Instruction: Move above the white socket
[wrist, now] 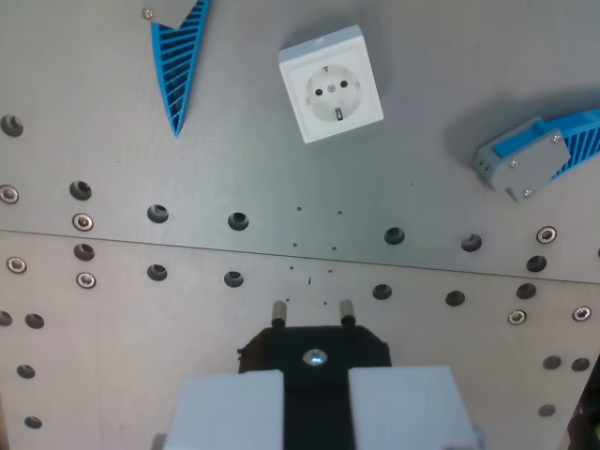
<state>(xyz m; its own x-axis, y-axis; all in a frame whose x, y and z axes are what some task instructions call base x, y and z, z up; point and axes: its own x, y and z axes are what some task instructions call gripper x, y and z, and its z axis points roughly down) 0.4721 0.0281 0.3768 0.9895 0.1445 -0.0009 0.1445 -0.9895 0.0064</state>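
Socket (330, 83), a small, rigid, probably light plastic block lying flat and slightly rotated on the far plate (112, 187), is best taken by opposite side walls, while the gripper (314, 398) is clamped on a black plug (314, 349).

No lettering, brand mark, number or sign can be read anywhere in the wrist view. The face of the white socket (330, 83) is blank apart from its contact holes and centre screw, and the blue ribbed parts (181, 56) and the grey metal plate (281, 178) with its rows of holes carry no legible markings either.
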